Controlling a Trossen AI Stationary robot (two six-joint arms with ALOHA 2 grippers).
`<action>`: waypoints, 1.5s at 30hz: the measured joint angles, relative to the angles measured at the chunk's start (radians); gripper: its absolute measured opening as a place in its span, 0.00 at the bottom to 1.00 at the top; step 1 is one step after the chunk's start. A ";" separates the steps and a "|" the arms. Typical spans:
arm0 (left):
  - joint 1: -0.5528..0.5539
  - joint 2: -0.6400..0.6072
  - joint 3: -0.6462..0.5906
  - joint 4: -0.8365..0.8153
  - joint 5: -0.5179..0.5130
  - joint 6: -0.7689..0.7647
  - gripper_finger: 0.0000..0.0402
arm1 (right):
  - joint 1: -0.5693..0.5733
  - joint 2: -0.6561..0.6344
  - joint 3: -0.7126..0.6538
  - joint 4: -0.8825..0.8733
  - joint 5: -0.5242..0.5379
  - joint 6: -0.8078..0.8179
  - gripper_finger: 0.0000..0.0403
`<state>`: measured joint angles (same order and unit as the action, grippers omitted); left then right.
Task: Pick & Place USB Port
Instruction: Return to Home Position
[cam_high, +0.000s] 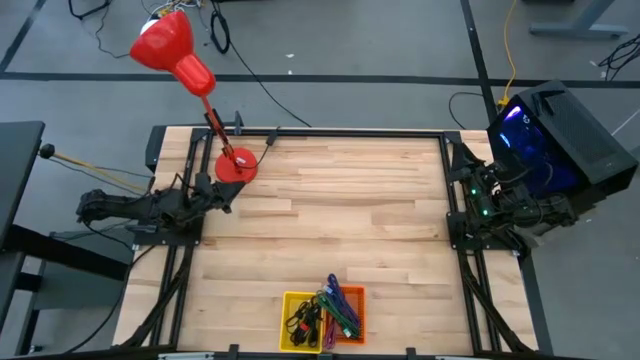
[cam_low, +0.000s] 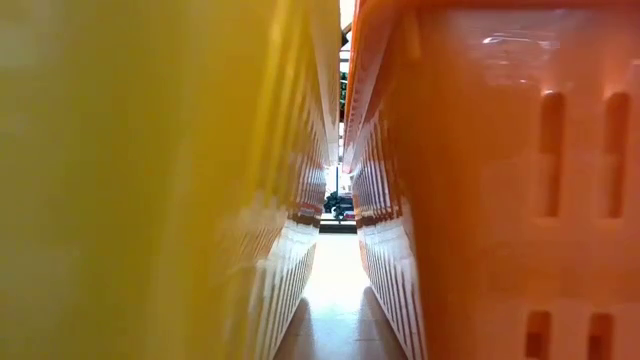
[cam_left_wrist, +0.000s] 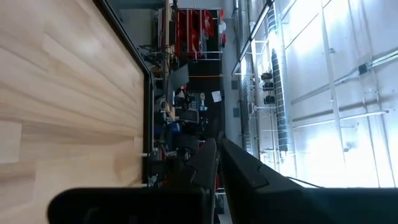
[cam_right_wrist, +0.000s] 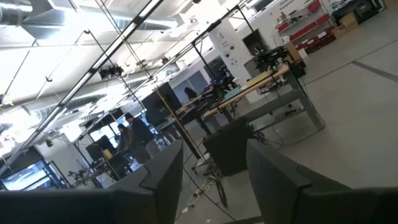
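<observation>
A yellow bin (cam_high: 298, 318) and an orange bin (cam_high: 352, 308) stand side by side at the table's near edge, holding a tangle of black, purple and green cables (cam_high: 330, 308). The low view looks down the narrow gap between the yellow wall (cam_low: 150, 180) and the orange wall (cam_low: 500, 180). My left gripper (cam_high: 222, 193) rests at the table's left edge with its fingers together (cam_left_wrist: 217, 146) and is empty. My right gripper (cam_high: 462, 198) rests at the table's right edge, open (cam_right_wrist: 214, 155) and empty. Both are far from the bins.
A red lamp (cam_high: 165, 45) on a red round base (cam_high: 236, 163) stands at the far left corner, close to my left gripper. A dark computer case with blue light (cam_high: 555, 140) sits beyond the right edge. Bare wooden tabletop (cam_high: 330, 210) lies between the arms.
</observation>
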<state>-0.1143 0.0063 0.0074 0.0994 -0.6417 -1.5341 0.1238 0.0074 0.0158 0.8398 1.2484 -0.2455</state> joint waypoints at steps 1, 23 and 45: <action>0.000 0.000 0.000 0.000 0.000 0.000 0.06 | 0.000 0.000 0.000 0.000 0.000 0.000 0.44; 0.000 0.000 0.000 0.006 0.047 1.308 0.06 | 0.071 0.003 0.000 -0.781 -0.896 0.570 0.44; -0.001 0.146 0.000 -0.044 0.345 1.538 0.06 | 0.069 0.107 0.000 -0.790 -0.977 0.368 0.44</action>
<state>-0.1150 0.1527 0.0078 0.0551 -0.2968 0.0044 0.1932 0.1146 0.0154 0.0502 0.2714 0.1223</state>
